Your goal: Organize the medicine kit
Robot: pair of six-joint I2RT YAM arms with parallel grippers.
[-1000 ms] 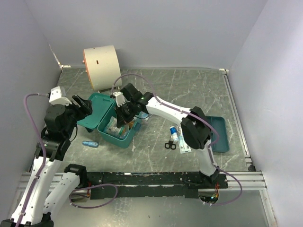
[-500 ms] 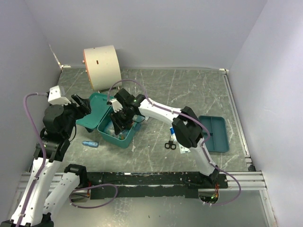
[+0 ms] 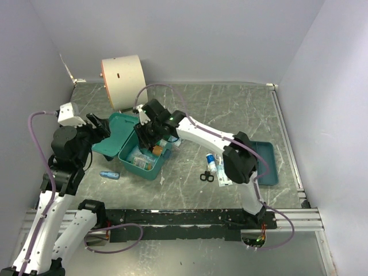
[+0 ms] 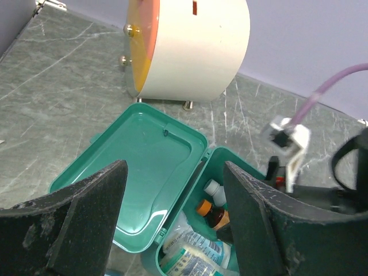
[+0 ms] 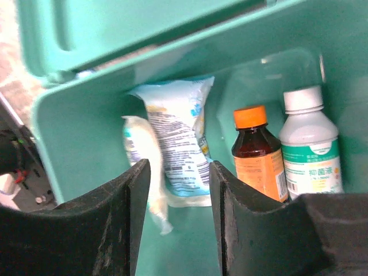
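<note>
Open medicine kit [image 3: 119, 133] on table [image 3: 230, 115]; both pincers empty.
The kit lies left of centre, lid folded back toward the left pincer [image 4: 175, 195], whose jaws stand wide. The right pincer [image 5: 179, 190] hangs over the bottles [image 5: 259, 152] inside, jaws partly apart.

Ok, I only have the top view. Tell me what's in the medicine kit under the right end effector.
Observer: The right wrist view shows a brown bottle with an orange cap beside a white-capped bottle in the medicine kit.
Operator: Check for anything else in there.
Observer: A blue-and-white packet sits to their left in that view.
Operator: Confirm the right end effector is empty.
Observer: Its jaws are open, with nothing between them.
</note>
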